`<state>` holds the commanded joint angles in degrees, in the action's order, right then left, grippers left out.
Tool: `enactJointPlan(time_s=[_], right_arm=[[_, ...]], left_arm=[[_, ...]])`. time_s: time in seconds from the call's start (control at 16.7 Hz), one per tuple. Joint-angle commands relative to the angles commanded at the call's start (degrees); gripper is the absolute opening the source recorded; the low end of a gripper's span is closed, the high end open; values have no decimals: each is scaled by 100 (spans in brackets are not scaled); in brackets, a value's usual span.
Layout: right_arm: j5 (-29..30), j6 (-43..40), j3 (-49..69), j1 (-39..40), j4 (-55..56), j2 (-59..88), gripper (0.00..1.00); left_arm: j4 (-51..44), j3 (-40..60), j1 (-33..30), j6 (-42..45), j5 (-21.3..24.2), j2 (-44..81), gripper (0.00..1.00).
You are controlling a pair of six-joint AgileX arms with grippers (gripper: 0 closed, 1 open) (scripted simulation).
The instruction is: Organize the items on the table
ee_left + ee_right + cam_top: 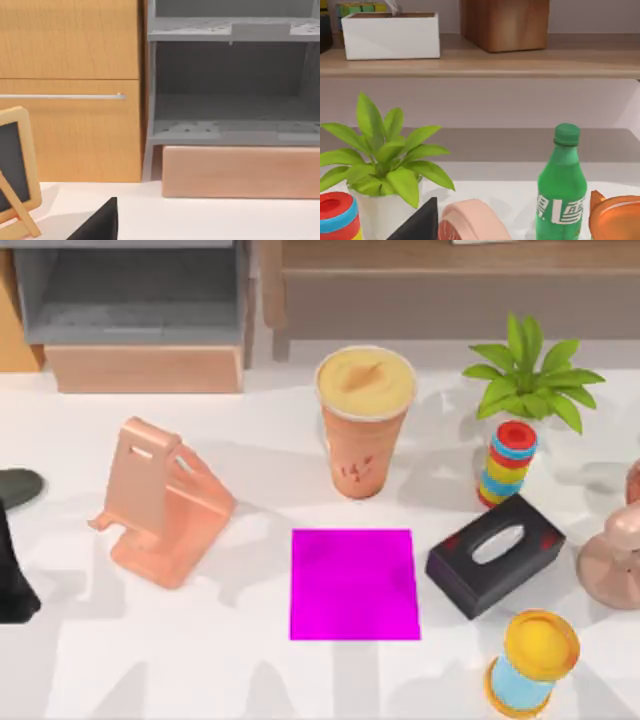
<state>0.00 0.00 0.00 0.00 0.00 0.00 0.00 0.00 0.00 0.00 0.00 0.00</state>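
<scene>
A tall orange cup [365, 425] with a creamy yellow top stands upright at the back middle of the white table [180, 665]. At the table's left edge lies a dark grey oval thing [16, 487], cut off by the frame, which looks like the mouse. Just in front of it, my left arm [12, 575] shows as a black shape at the left edge. A black part of my left gripper [100, 225] faces a grey shelf unit. A black part of my right gripper [420, 222] shows low beside the potted plant [385, 160]. Neither gripper is near the cup.
A magenta mat [354, 584] lies in front of the cup. A pink phone stand [160, 502] is at the left. At the right are a black tissue box [495, 553], a ring stack [508, 465], a plant [530, 375], a yellow-blue object [535, 660] and a green bottle [562, 185].
</scene>
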Motion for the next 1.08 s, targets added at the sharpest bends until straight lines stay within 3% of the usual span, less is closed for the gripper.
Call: enactJointPlan(time_s=[0.24,0.48,1.08], right_arm=[[0,0,0,0,0,0,100],[0,0,0,0,0,0,100],[0,0,0,0,0,0,100]], left_arm=[[-86,133,14,103,-4,144,100],[-612,903,96,713,-26,1025,100],[-3316,4740,430,3588,-80,5588,100]])
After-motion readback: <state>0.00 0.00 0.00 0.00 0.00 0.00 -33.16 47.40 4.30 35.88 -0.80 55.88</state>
